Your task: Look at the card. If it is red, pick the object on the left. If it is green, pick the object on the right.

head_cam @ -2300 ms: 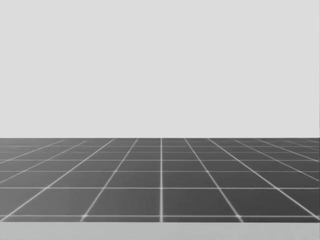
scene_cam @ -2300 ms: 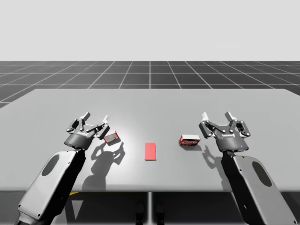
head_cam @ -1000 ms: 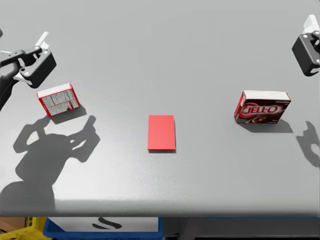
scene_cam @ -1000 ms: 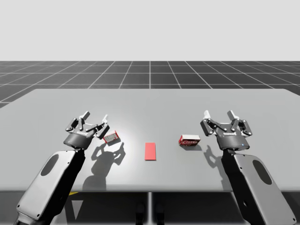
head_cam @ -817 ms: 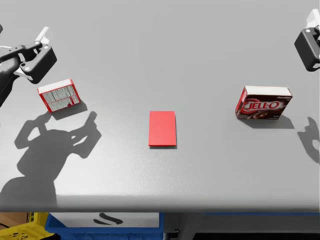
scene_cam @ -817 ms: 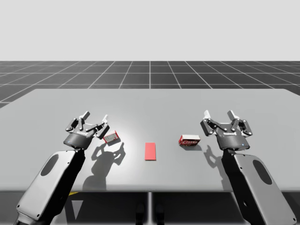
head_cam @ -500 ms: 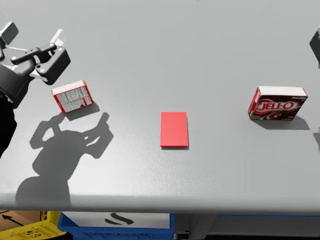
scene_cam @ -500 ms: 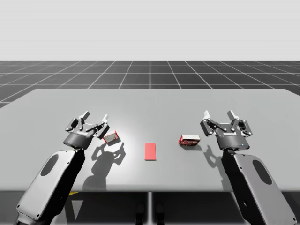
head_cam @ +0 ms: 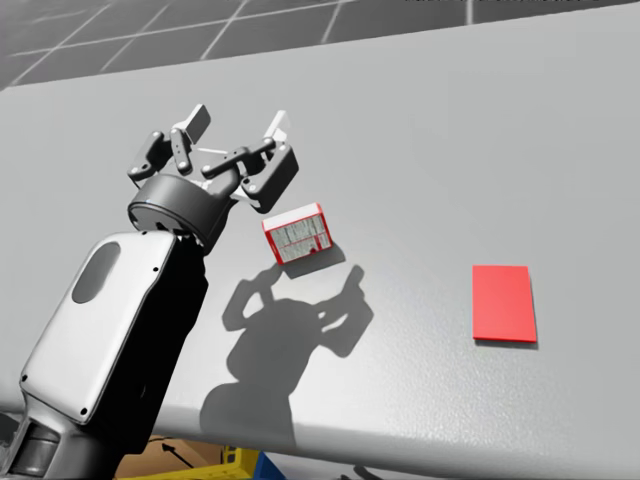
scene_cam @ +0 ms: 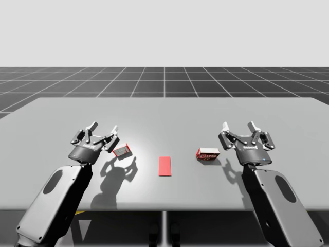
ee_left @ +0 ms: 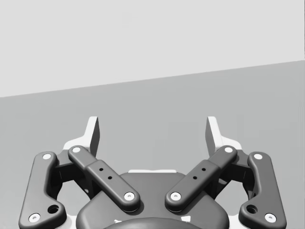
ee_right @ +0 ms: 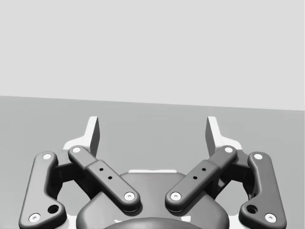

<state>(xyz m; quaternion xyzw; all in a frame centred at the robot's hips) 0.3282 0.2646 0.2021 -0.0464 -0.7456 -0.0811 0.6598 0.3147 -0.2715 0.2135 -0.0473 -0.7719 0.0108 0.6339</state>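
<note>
Head has turned left since the earlier frame; arms unmoved. Left gripper (head_cam: 238, 122) stands wide, red-and-white box (head_cam: 297, 234) just beside its fingers. Right gripper (scene_cam: 237, 125) equally wide, dark red box (scene_cam: 207, 153) near it. Red card (head_cam: 503, 303) lies between the boxes.

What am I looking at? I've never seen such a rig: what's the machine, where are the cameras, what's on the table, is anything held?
It is a simulated humanoid torso with two arms, each ending in a two-finger gripper. The high view looks down from a fixed camera above the table. The head view is from the robot's head, turned toward its left arm. Each wrist view looks along one gripper. On the table lie a red card in the middle, a small red-edged box to its left and a dark red box to its right. The left gripper is open near the first box, the right gripper open near the second. Nothing is held.
</note>
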